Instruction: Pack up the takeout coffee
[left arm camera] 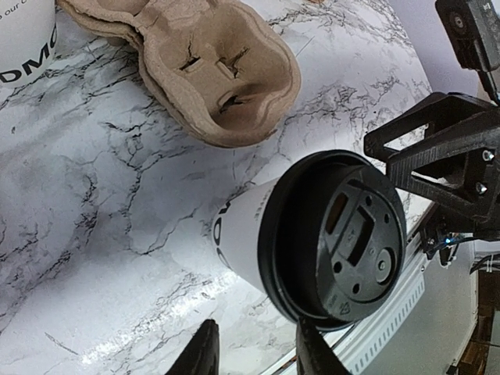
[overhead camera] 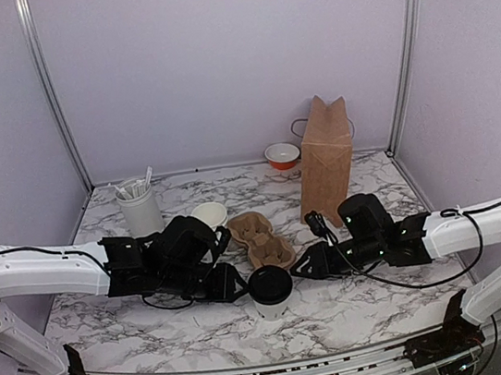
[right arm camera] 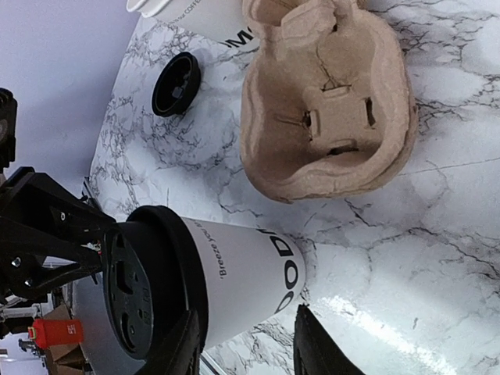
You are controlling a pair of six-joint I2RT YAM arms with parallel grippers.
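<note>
The takeout coffee (overhead camera: 271, 290), a white paper cup with dark lettering and a black lid, stands upright near the table's front, between my two grippers. My left gripper (overhead camera: 236, 287) is open just left of it. In the left wrist view the cup (left arm camera: 328, 234) is just beyond the gripper (left arm camera: 262, 355), with nothing between the jaws. My right gripper (overhead camera: 304, 265) is open just right of the cup. In the right wrist view the cup (right arm camera: 219, 273) lies close ahead of the gripper (right arm camera: 246, 348), and the left fingertip (right arm camera: 183, 348) overlaps the lid's rim.
A brown cardboard cup carrier (overhead camera: 260, 240) lies behind the cup. A lidless white cup (overhead camera: 209, 215) and a utensil holder (overhead camera: 139, 208) stand at the back left. A brown paper bag (overhead camera: 326, 158) and an orange bowl (overhead camera: 282, 155) stand at the back right. A loose black lid (right arm camera: 176, 84) lies near the carrier.
</note>
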